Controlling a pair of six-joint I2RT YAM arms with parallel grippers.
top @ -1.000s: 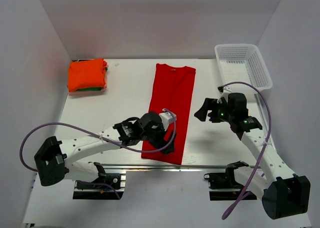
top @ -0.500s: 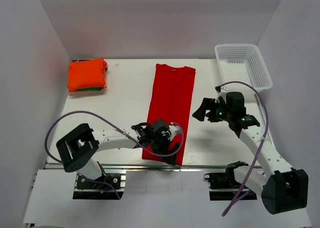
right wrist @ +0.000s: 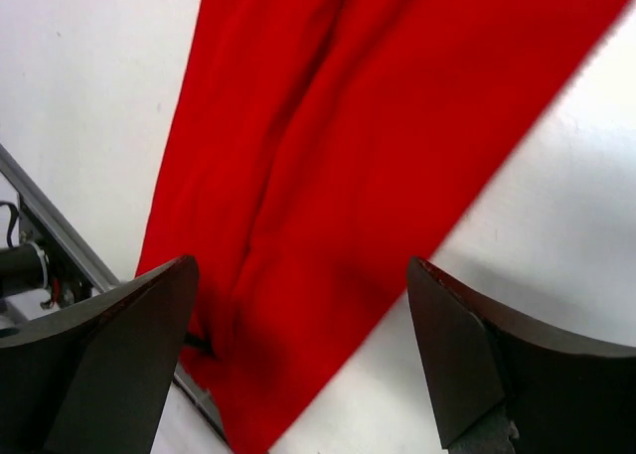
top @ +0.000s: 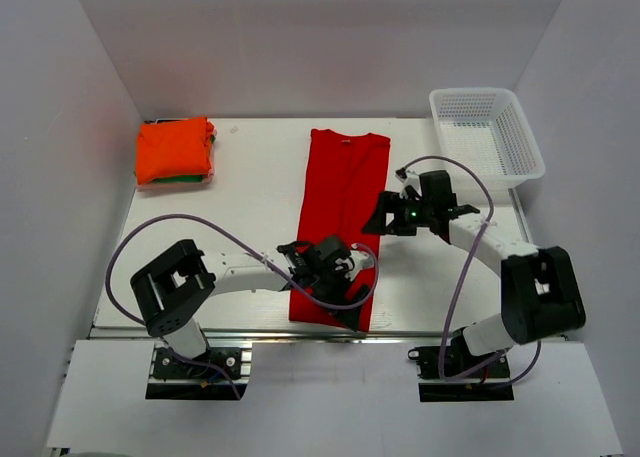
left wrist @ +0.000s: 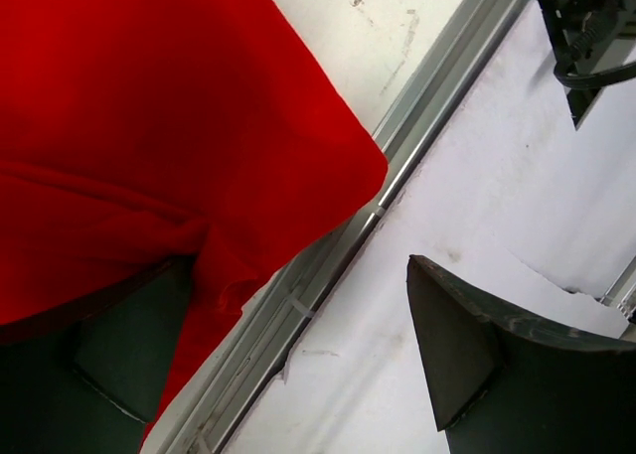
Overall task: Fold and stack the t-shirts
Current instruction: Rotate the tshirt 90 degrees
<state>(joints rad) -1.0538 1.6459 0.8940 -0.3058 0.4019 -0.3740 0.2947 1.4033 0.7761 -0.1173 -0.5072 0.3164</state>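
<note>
A bright red t-shirt (top: 345, 187) lies folded into a long strip down the middle of the table. Its near hem corner (left wrist: 338, 156) reaches the front rail. My left gripper (top: 345, 302) is open at that hem. In the left wrist view the cloth bunches against its left finger (left wrist: 119, 355), and its right finger (left wrist: 467, 345) hangs beyond the table edge. My right gripper (top: 378, 222) is open above the strip's right edge, with red cloth (right wrist: 328, 156) between its spread fingers and nothing gripped. A folded orange t-shirt (top: 175, 149) lies on a green one (top: 190, 178) at the back left.
A white mesh basket (top: 470, 93) stands at the back right corner. The metal front rail (left wrist: 328, 265) runs along the table's near edge right under the left gripper. White walls close in the left, back and right sides.
The left gripper has moved down and right to the shirt's near hem corner. The right gripper has swung left from the bare table to the strip's right edge. Both stayed open.
</note>
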